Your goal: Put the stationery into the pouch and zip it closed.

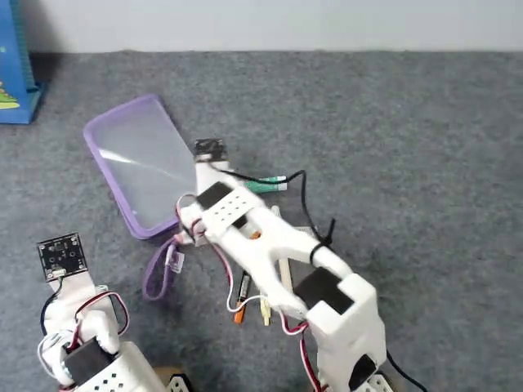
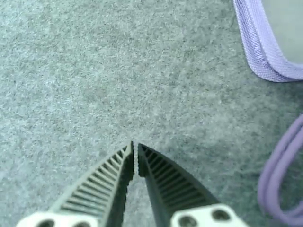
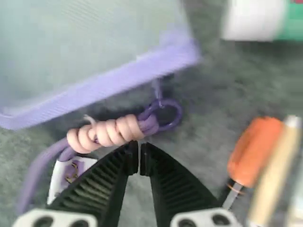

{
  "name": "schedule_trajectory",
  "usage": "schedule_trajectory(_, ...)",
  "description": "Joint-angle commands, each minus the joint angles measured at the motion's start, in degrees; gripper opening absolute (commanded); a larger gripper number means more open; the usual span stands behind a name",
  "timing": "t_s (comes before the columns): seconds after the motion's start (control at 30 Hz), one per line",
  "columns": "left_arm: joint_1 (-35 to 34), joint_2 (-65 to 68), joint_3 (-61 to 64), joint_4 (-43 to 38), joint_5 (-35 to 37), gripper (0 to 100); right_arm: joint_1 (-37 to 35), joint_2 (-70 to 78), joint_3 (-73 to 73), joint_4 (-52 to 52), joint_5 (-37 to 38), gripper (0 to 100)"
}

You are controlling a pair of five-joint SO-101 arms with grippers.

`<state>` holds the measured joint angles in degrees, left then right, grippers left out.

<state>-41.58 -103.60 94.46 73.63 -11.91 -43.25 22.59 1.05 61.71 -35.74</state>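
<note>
1. No text, number or sign is legible in any view.
2. White tag (image 3: 71,174) on the purple cord (image 3: 40,165) of the pouch (image 1: 143,167): small dark marks, too blurred to read.
3. Blue box (image 1: 15,69) at the table's far corner: coloured print, no characters made out.
4. Green-and-white stick (image 1: 265,184): green band, lettering too small to tell.
5. Black square board (image 1: 62,255) on the left arm's wrist: pale dots, no characters.

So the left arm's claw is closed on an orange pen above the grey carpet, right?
Not quite. The left gripper is closed above the grey carpet, but on nothing. The left wrist view shows its jaws meeting with no pen between them.
</note>
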Motion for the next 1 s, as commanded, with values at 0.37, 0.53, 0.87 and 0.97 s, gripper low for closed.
schedule_trajectory(0.37,-0.44,-0.7,-1.98,-1.32,0.35,2,1.1,-4.97,-1.05,1.98,8.88,0.9)
schedule_trajectory(0.53,-0.44,-0.7,-1.98,-1.32,0.35,2,0.13,-4.53,-0.79,-5.14,8.79,0.9)
schedule_trajectory(0.87,-0.44,-0.7,-2.07,-1.41,0.35,2,-0.66,-1.36,-1.58,-13.05,8.97,0.9)
schedule_trajectory(0.97,-0.44,-0.7,-2.07,-1.41,0.35,2,-0.04,3.3,-3.87,-17.27,9.05,0.9)
